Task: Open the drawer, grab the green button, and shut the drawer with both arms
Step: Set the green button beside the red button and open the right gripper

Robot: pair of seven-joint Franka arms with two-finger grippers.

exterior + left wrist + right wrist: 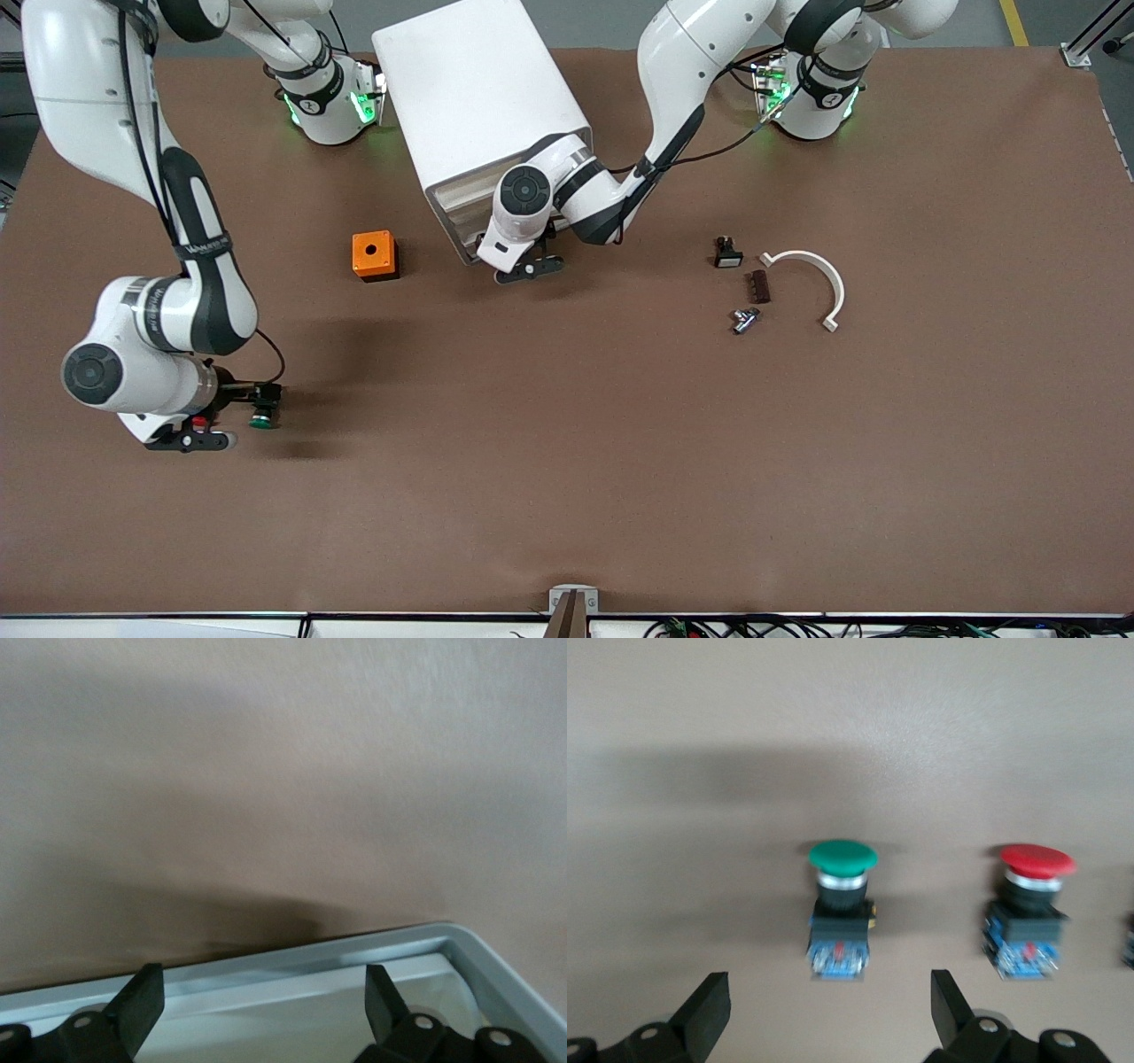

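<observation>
Sitting already on the brown surface (567,461) at lower left of the front view, green button (842,870) just ahead of gaping, empty right claw (824,1010), while left claw (257,1001), spread and empty, hovering at the drawer (354,952) edge, closing still pending.

You are looking at a robotics lab bench, not a home: two white robot arms (159,292) are bolted along a table (567,496) covered in plain brown matting, with aluminium framing (1094,35) at one corner, loose cables (797,627) along its near edge and yellow floor tape (1014,22).
</observation>
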